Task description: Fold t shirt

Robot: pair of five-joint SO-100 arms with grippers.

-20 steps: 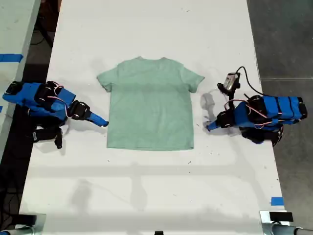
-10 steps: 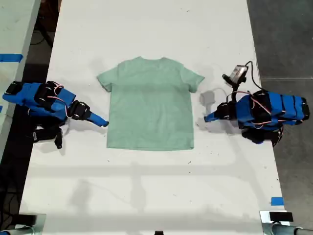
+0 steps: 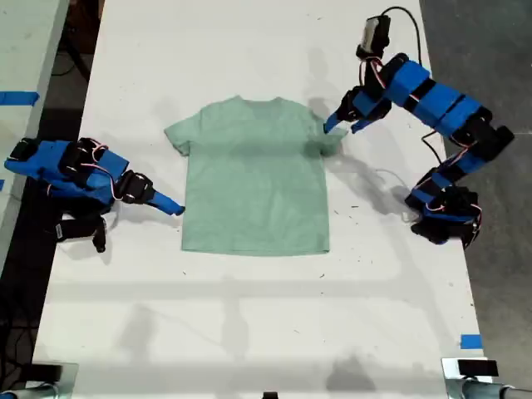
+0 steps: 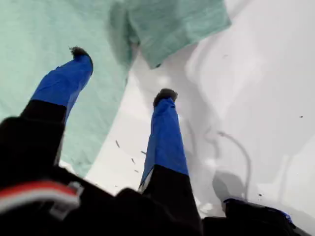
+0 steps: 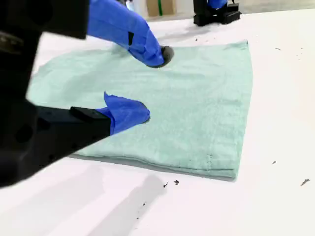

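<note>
The pale mint-green t shirt [image 3: 253, 174] lies flat on the white table [image 3: 249, 316], neck toward the far edge. My first gripper [image 3: 332, 125] hangs open just above the sleeve [image 3: 334, 138] on the exterior view's right. In the first wrist view its blue fingers [image 4: 165, 132] straddle the shirt's side edge below that sleeve [image 4: 172, 24], with my first gripper [image 4: 122, 73] holding nothing. My second gripper [image 3: 176, 208] rests low at the shirt's side on the exterior view's left. In its wrist view my second gripper [image 5: 152, 84] stands open over the t shirt [image 5: 206, 98] near the hem.
Blue tape [image 3: 470, 341] marks the table near the exterior view's lower right corner. A second table with blue tape [image 3: 18, 98] stands beyond the gap at the exterior view's left. Dark floor [image 3: 482, 58] lies past the table's edge on that view's right.
The first arm has lifted from its folded rest and swung toward the far side, bringing its gripper over the sleeve. The second arm has not moved. The shirt lies as before.
</note>
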